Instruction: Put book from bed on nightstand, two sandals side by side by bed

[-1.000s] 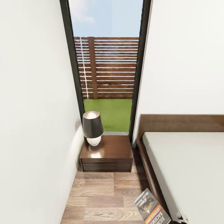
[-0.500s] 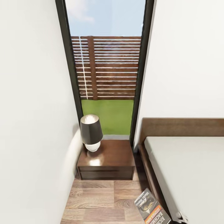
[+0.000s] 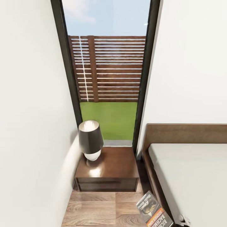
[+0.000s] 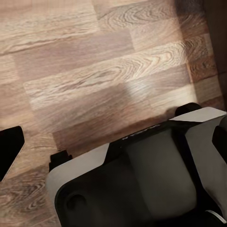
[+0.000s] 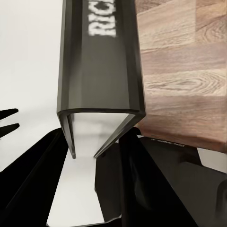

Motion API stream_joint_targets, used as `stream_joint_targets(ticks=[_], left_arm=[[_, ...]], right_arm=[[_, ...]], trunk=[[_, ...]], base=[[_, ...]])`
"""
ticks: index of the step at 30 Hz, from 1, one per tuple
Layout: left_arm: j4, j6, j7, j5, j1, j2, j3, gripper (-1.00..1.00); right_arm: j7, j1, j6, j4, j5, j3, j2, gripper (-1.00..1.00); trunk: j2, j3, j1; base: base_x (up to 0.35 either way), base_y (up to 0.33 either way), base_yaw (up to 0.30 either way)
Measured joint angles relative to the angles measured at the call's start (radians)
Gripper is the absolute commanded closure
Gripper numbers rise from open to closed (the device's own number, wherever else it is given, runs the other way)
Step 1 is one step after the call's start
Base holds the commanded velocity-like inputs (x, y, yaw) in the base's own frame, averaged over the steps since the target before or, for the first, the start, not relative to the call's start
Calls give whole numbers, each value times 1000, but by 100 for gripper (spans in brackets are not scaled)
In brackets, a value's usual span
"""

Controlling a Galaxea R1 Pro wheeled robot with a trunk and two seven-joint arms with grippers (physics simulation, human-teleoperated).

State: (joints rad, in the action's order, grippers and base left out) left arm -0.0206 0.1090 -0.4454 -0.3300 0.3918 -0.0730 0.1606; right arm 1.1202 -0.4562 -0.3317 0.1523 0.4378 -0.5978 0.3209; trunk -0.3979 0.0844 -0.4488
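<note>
One dark grey book (image 5: 101,71), white "RIC" lettering, orange band

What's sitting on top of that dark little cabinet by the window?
A lamp with a dark shade and a round white base stands at the back left of the nightstand. The rest of its glossy top looks bare. What the two drawers hold cannot be seen.

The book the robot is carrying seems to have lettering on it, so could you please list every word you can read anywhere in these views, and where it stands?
"RIC": white letters on the dark cover of the book, cut off by the right wrist picture's edge.
"RIC" / "BACHM": white lettering beside the book's orange band in the head view, cut off at the picture's bottom edge.
Smaller cover lines: too blurred to read.
Nightstand, lamp: no text.
</note>
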Motion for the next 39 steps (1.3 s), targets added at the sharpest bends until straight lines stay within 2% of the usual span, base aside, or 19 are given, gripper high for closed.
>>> stream_joint_targets(ticks=[39], left_arm=[[0, 0, 0, 0, 0, 0, 0, -100]], right_arm=[[0, -1, 0, 0, 0, 0, 0, 100]], trunk=[[0, 0, 0]], base=[[316, 0, 0]])
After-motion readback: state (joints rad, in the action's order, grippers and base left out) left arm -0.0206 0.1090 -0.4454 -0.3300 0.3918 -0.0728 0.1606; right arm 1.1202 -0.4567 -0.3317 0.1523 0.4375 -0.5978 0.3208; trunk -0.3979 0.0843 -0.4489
